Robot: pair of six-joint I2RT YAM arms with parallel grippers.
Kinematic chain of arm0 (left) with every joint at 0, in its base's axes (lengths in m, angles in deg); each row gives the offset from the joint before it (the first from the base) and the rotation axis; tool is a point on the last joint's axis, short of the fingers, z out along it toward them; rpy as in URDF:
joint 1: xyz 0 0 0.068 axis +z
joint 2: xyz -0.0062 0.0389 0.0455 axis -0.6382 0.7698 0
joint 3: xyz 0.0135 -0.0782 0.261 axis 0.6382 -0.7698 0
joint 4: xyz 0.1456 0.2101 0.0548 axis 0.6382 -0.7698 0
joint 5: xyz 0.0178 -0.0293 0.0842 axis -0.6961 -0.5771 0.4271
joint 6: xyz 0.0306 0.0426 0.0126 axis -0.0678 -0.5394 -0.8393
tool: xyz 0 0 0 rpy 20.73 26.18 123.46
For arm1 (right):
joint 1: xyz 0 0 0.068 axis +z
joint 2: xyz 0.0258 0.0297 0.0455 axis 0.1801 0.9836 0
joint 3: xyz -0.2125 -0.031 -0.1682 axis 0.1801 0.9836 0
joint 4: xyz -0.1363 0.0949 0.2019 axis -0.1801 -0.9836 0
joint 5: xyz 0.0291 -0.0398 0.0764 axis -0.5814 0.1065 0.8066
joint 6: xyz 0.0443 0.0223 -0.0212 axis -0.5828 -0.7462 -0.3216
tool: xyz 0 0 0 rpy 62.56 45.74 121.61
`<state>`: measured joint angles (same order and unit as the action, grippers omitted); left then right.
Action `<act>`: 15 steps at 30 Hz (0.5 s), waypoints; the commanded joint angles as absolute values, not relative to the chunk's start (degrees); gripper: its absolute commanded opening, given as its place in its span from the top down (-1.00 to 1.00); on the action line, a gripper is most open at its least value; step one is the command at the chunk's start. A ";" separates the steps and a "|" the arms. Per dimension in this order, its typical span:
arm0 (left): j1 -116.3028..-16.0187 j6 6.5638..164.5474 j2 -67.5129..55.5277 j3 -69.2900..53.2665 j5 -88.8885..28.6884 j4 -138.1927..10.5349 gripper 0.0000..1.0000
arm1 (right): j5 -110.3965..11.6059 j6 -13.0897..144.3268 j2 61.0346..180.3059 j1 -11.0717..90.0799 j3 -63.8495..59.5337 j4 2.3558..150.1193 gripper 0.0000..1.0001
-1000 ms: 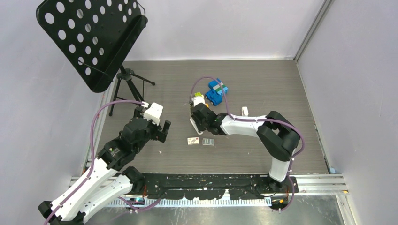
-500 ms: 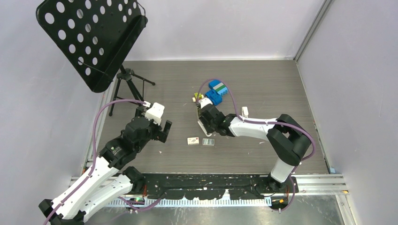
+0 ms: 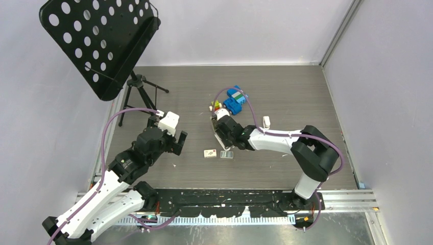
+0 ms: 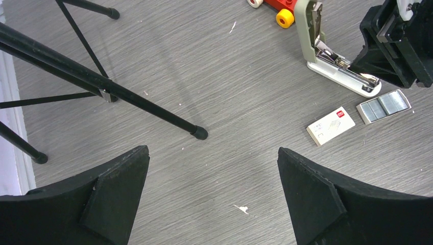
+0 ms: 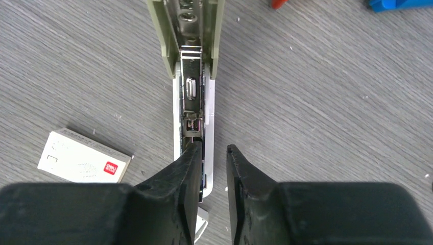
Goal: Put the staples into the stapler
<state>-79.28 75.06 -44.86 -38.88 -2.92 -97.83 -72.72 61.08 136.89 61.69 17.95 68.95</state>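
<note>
The stapler (image 3: 218, 135) lies open mid-table, its grey-beige lid (image 4: 305, 25) tipped up from the white base (image 4: 341, 72), the metal channel (image 5: 193, 102) exposed. My right gripper (image 5: 210, 148) hovers over the stapler's front end, its jaws a narrow gap apart with nothing between them; the left fingertip (image 5: 190, 158) covers the channel. The staples (image 4: 384, 105), a silvery strip in a small tray, lie on the table just near of the stapler (image 3: 227, 154). My left gripper (image 4: 213, 153) is wide open and empty, well left of them.
A small whitish box with a red label (image 4: 331, 125) lies left of the staples. Blue and green toy blocks (image 3: 236, 99) and a red toy with a yellow wheel (image 4: 284, 18) sit behind the stapler. A music stand's tripod legs (image 4: 127, 97) stand at the left. A white claw piece (image 3: 266, 121) lies to the right.
My right gripper has shifted a little to the right and settled over the open stapler. The left arm has barely moved.
</note>
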 commanded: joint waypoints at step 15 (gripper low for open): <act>-79.08 75.12 -45.30 -39.13 -2.94 -95.55 -0.99 | -80.90 41.59 125.45 65.67 21.44 62.99 0.09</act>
<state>-79.28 75.06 -44.89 -38.88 -2.92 -97.83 -77.42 49.54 126.98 63.65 19.43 62.59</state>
